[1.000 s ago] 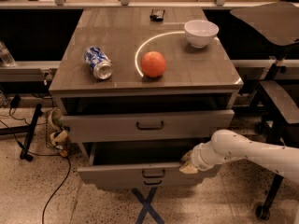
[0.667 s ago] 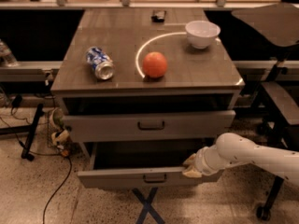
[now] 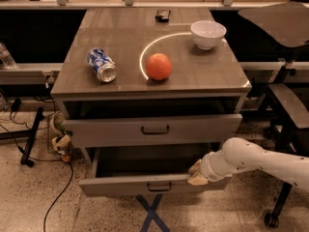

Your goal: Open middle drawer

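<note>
The middle drawer is a grey drawer with a small dark bar handle. It is pulled out toward the camera and shows a deep, dark interior. My gripper is at the right end of the drawer's front top edge, touching it. The white arm reaches in from the right. The taller-fronted top drawer above it stands slightly out. The lowest drawer is hidden below the pulled-out one.
On the cabinet top lie a crushed blue-white can, an orange, a white bowl and a small dark object. A chair stands at the right. Cables and a stand are at the left, and blue tape marks the floor.
The middle drawer has slid further out toward the camera, and my gripper has moved with its front edge. The things on the cabinet top have not moved.
</note>
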You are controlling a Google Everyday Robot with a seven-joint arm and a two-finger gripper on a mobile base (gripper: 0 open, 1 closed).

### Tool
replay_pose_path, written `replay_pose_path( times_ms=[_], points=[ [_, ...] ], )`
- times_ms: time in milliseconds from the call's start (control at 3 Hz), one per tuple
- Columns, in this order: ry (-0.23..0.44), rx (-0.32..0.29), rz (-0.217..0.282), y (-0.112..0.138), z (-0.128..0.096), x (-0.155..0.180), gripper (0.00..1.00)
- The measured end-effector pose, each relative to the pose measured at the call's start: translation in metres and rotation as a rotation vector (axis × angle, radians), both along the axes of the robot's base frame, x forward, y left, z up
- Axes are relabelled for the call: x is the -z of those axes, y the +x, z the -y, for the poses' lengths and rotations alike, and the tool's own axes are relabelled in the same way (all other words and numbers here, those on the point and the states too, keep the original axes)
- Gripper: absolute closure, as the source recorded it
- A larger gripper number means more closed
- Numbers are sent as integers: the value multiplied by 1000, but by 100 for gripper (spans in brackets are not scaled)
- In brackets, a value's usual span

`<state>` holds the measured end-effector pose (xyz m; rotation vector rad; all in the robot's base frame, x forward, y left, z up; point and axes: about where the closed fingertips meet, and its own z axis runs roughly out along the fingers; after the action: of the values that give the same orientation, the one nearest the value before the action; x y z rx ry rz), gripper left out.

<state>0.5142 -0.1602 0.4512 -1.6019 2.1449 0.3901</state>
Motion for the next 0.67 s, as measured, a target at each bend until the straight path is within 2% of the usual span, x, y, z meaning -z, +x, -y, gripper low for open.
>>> replay_pose_path(
  times_ms=[333, 667],
  points=[
    [-7, -19, -11, -4, -8, -2, 31],
    [-16, -38, -21, -5, -15, -7, 8]
  ],
)
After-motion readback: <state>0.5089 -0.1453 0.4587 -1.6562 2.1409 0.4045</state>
